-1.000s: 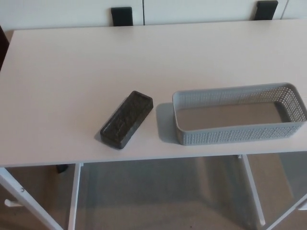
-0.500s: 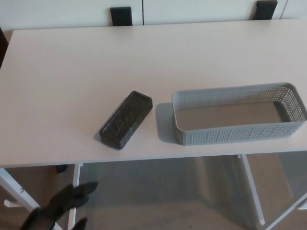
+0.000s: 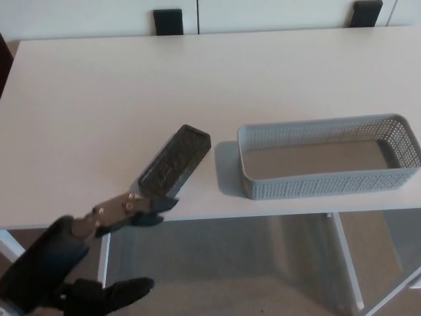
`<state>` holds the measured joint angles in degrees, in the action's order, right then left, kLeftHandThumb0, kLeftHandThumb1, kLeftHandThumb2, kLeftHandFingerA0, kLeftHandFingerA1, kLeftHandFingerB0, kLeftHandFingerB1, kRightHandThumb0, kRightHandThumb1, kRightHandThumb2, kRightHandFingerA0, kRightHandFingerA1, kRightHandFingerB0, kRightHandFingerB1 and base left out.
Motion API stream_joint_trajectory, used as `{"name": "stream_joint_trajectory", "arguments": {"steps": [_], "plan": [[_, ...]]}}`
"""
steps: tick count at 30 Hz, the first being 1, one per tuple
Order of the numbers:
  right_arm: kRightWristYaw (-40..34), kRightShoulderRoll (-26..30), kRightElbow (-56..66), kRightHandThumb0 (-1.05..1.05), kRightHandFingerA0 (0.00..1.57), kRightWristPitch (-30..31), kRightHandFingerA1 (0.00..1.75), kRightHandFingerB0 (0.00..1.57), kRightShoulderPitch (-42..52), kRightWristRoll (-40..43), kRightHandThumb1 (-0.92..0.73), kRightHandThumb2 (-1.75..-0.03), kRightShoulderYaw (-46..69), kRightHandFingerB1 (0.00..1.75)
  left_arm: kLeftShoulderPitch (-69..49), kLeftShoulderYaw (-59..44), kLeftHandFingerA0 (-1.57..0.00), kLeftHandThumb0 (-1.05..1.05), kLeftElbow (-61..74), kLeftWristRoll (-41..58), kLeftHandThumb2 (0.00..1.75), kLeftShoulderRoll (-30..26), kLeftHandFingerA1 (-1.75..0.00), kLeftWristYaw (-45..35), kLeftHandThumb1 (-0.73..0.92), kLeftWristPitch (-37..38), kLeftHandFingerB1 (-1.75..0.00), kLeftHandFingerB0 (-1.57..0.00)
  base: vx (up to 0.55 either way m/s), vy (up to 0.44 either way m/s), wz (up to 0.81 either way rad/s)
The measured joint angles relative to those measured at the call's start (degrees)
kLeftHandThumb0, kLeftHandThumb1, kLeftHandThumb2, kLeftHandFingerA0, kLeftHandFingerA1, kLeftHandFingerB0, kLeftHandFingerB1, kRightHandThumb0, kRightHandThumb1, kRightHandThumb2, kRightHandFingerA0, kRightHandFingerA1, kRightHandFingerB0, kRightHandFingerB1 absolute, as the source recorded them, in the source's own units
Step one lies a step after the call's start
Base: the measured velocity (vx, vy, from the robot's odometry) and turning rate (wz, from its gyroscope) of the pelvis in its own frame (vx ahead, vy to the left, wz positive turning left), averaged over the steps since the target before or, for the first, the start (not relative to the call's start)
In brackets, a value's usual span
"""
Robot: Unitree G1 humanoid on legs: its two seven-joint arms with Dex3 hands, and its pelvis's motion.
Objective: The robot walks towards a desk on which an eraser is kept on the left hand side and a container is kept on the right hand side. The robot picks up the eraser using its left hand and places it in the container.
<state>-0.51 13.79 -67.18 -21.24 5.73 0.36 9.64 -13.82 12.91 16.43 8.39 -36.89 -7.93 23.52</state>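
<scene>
Eraser (image 3: 173, 162): one, near desk (image 3: 99, 99) front edge. Mesh container (image 3: 327, 158): one, front right. Left hand (image 3: 85, 257): newly risen, fingers spread, empty, reaching eraser's near end.

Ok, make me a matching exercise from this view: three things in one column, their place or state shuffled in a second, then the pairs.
Things:
1. eraser
2. container
3. left hand

Place or state:
A. empty, on the desk's right side
B. open, reaching up from below the desk's front edge
C. lying diagonally near the desk's front edge, left of the grey basket

Pairs: 1-C, 2-A, 3-B
</scene>
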Motion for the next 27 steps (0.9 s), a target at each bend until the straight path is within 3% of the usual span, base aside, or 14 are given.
{"name": "stream_joint_trajectory", "arguments": {"steps": [2, 3, 4, 6, 7, 11, 12, 14, 21, 22, 27], "plan": [[0.0, 0.0, 0.1, -0.35, 0.67, 0.0, 0.69, 0.52, 0.0, 0.0, -0.51, -0.55, 0.0, 0.55, 2.1, -0.1, -0.21, -0.47, 3.2, 1.0, 0.66, -0.2, -0.37, 0.0, 0.49, -0.9, -0.35, -0.21, 0.0, 0.0, 0.0], [0.0, 0.0, 0.1, -0.34, 0.66, 0.0, 0.68, 0.52, 0.0, 0.0, -0.52, -0.55, 0.0, 0.54, 2.8, -0.1, -0.14, -0.42, 4.3, 1.2, 0.56, -0.1, -0.35, 0.0, 0.51, -1.2, -0.28, -0.18, 0.0, 0.0, 0.0], [0.0, 0.0, 0.2, -0.35, 0.66, 0.0, 0.7, 0.51, -0.1, 0.0, -0.51, -0.55, -0.1, 0.55, 5.0, -0.2, 0.0, -0.38, 6.9, 1.2, 0.72, 0.2, -0.29, 0.0, 0.3, -2.3, -0.35, -0.04, 0.0, 0.0, 0.0], [0.0, 0.0, 0.3, -0.37, 0.65, 0.1, 0.68, 0.52, -0.2, 0.0, -0.51, -0.55, -0.1, 0.55, 7.9, -0.2, 0.0, -0.44, 9.5, 0.9, 0.64, 1.0, -0.14, 0.1, 0.28, -3.9, -0.11, -0.01, 0.0, 0.0, 0.0], [0.0, 0.0, 0.3, -0.4, 0.64, 0.1, 0.67, 0.53, -0.2, 0.0, -0.51, -0.54, -0.2, 0.53, 9.1, -0.1, 0.0, -0.44, 10.1, 0.7, 0.65, 1.3, 0.0, 0.1, 0.41, -4.5, -0.1, -0.04, 0.0, 0.0, 0.0], [0.0, 0.0, 0.3, -0.41, 0.62, 0.1, 0.66, 0.5, -0.4, 0.0, -0.52, -0.55, -0.2, 0.54, 14.3, 0.3, 0.0, -0.49, 11.5, -1.2, 0.63, 3.1, 0.0, 0.1, 0.34, -7.7, -0.01, -0.06, 0.0, 0.0, 0.0], [0.0, 0.0, 0.3, -0.41, 0.63, 0.1, 0.65, 0.51, -0.4, 0.0, -0.53, -0.55, -0.2, 0.53, 15.5, 0.5, 0.0, -0.5, 11.6, -1.7, 0.62, 3.5, 0.0, 0.1, 0.31, -8.4, -0.08, -0.01, 0.0, 0.0, 0.0], [0.0, 0.0, 0.3, -0.38, 0.65, 0.1, 0.66, 0.51, -0.5, 0.0, -0.52, -0.55, -0.2, 0.54, 17.2, 0.9, 0.0, -0.51, 11.6, -2.6, 0.63, 4.1, 0.0, 0.1, 0.3, -9.5, -0.06, -0.02, 0.0, 0.0, 0.0], [0.0, 0.0, 0.3, -0.35, 0.66, 0.1, 0.66, 0.54, -1.0, 0.0, -0.5, -0.55, -0.2, 0.54, 24.8, 4.3, 0.0, -0.6, 10.1, -7.7, 0.66, 8.0, -0.01, 0.2, 0.32, -15.1, -0.11, -0.01, 0.0, 0.0, 0.0], [0.0, 0.0, 0.3, -0.35, 0.69, 0.1, 0.7, 0.54, -1.1, 0.0, -0.5, -0.54, -0.2, 0.56, 25.5, 4.8, 0.0, -0.58, 9.7, -8.5, 0.74, 8.5, -0.06, 0.3, 0.38, -15.8, -0.1, -0.03, 0.0, 0.0, 0.0], [0.0, 0.0, 0.3, -0.37, 0.65, 0.1, 0.67, 0.53, -1.2, 0.0, -0.53, -0.54, -0.2, 0.54, 28.5, 7.8, 0.0, -0.58, 6.6, -12.7, 0.72, 11.0, -0.01, 0.5, 0.39, -19.6, -0.08, -0.04, 0.0, 0.0, 0.0]]}}
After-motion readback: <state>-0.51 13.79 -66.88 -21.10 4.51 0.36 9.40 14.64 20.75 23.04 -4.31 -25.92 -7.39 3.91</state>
